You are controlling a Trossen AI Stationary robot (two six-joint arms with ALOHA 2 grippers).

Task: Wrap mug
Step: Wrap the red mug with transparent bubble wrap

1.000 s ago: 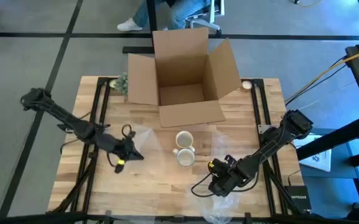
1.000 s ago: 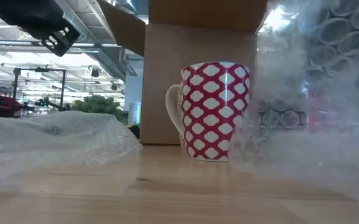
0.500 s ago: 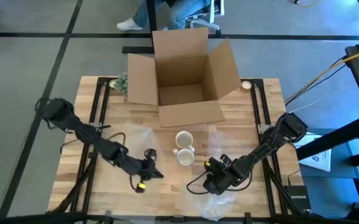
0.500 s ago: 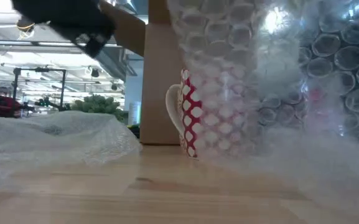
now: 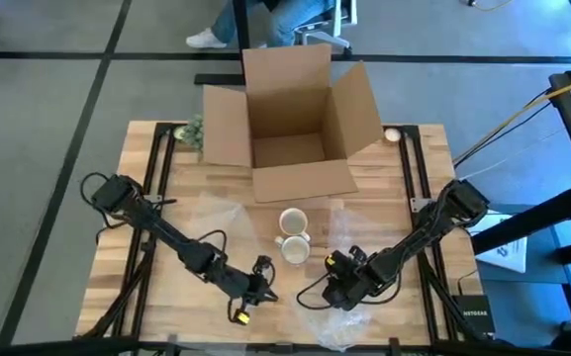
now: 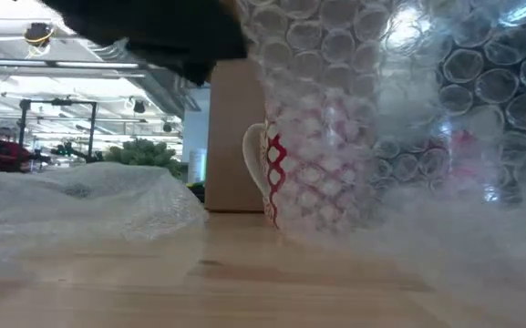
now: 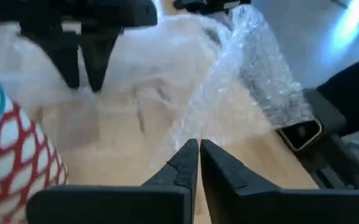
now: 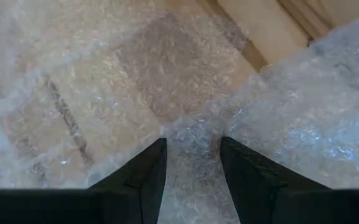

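two jaws flank mug [image 5: 296,249] | left [image 5: 262,293] pressed together | right [image 5: 340,294] open over bubble wrap [image 8: 191,140]

"NETGEAR" on a dark box [image 5: 472,317]

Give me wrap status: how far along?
Early. Bubble wrap is lifted in front of the mug, handle side uncovered. Right gripper has its fingers open over the wrap. Left gripper, fingers together, is nearby. Left: closing the wrap around the mug.
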